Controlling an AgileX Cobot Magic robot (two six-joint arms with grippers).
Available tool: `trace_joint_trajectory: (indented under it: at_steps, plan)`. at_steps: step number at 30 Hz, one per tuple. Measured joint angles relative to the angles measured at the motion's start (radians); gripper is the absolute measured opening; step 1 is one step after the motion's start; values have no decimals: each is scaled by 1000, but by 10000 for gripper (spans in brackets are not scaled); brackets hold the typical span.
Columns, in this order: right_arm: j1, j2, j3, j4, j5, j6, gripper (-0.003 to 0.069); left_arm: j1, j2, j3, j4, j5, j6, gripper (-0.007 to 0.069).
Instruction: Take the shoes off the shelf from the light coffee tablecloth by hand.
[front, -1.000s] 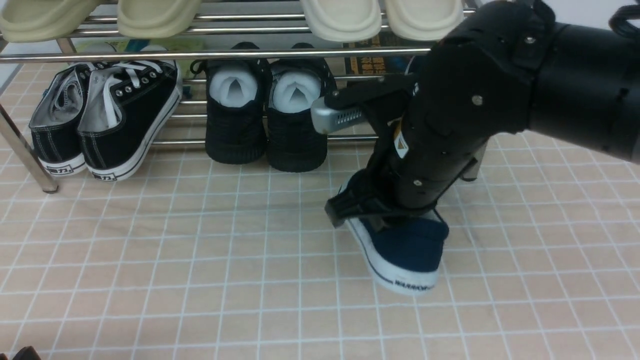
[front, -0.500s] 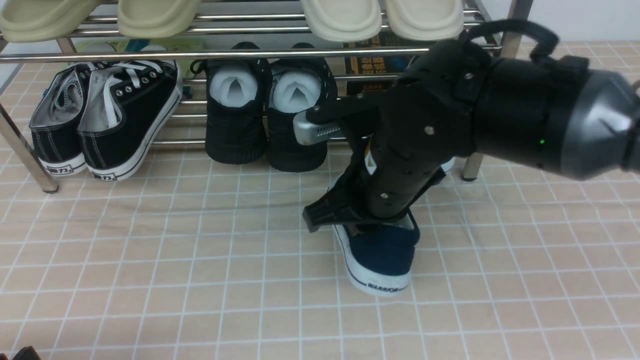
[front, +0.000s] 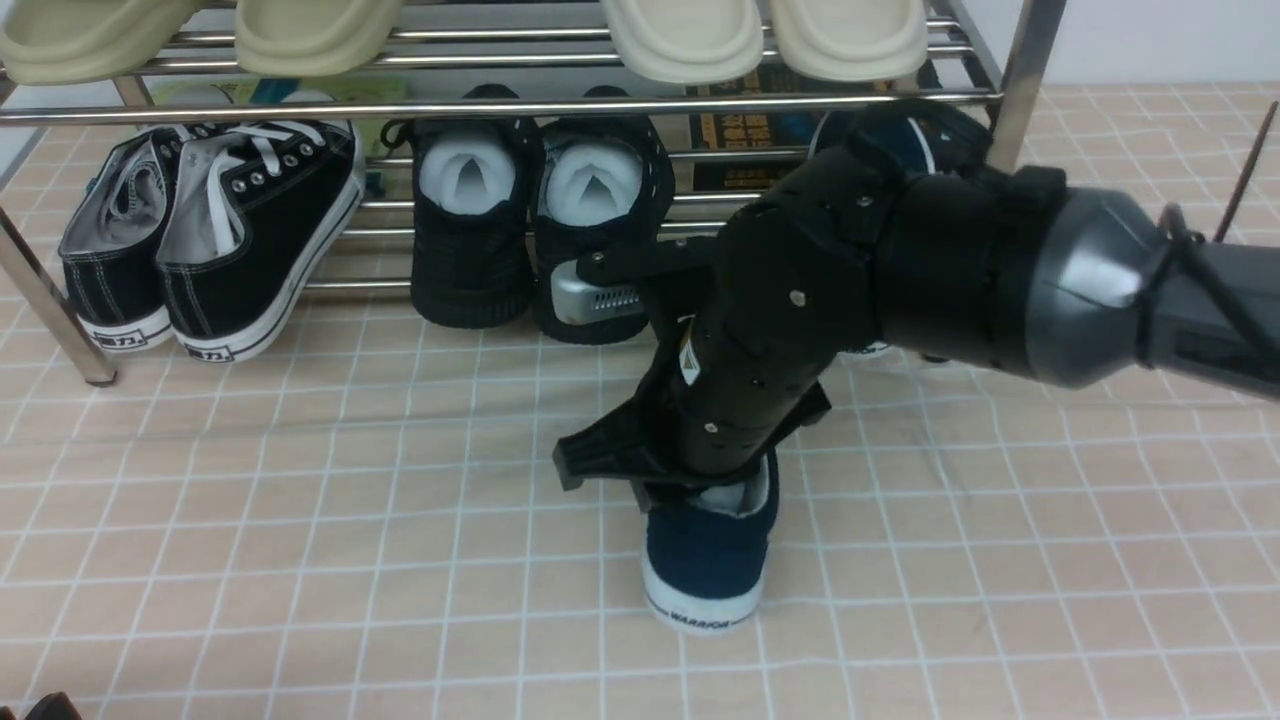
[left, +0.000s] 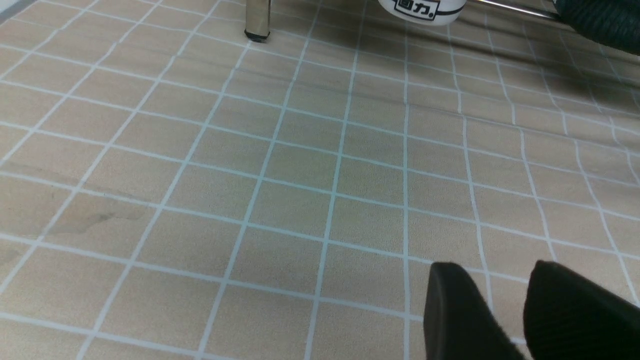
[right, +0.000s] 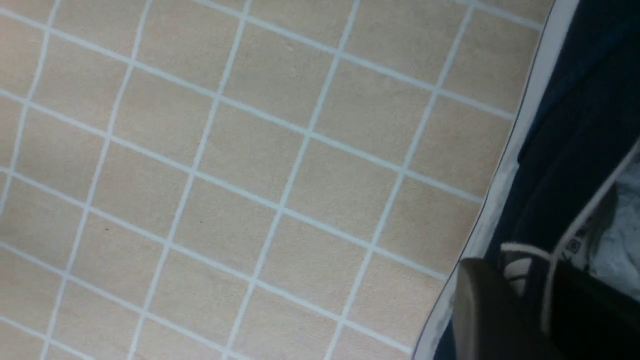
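Observation:
One navy shoe (front: 705, 565) with a white "WARRIOR" sole is tilted over the light coffee tablecloth (front: 350, 520), its raised heel toward me, in front of the chrome shelf (front: 450, 108). My right gripper (front: 700, 488) stands over its middle. In the right wrist view its fingers (right: 480, 305) straddle the white-trimmed collar of the shoe (right: 560, 125), one outside and one inside, with a gap showing between them. Part of a second navy shoe (front: 890, 130) shows on the lower tier behind the right arm. My left gripper (left: 495, 285) hovers low over bare cloth (left: 250, 175), slightly open and empty.
On the lower tier sit black lace-up sneakers (front: 210, 230) at the left and black textured shoes (front: 530, 240) in the middle. Cream slippers (front: 680, 35) rest on the upper tier. Upright legs stand at the left (front: 60, 310) and right (front: 1015, 80).
The right arm has swung left and toward me with the navy shoe. The shoe has come down toward the cloth. The fingers now stand wider around its collar.

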Motion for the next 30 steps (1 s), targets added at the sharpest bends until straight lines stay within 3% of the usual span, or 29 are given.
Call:
trace_joint_trajectory:
  at_steps: [3,6,11,16,18,21,30]
  plan:
    - [0,-1,-15,46,48,-7,277,0,0,0,0,0,0,240]
    - [0,-10,-46,59,148,-58,322,0,0,0,0,0,0,240]
    - [0,-38,-127,6,316,-177,310,0,0,0,0,0,0,240]
    - [-3,-71,-206,-161,388,-227,188,0,0,0,0,1,0,240]
    - [-16,-92,-220,-266,390,-227,83,0,0,0,0,1,0,240]
    - [-49,-128,-220,-295,396,-226,-3,0,0,0,0,1,0,240]
    - [-214,-288,-167,-214,405,-219,-16,0,0,0,0,1,0,240]
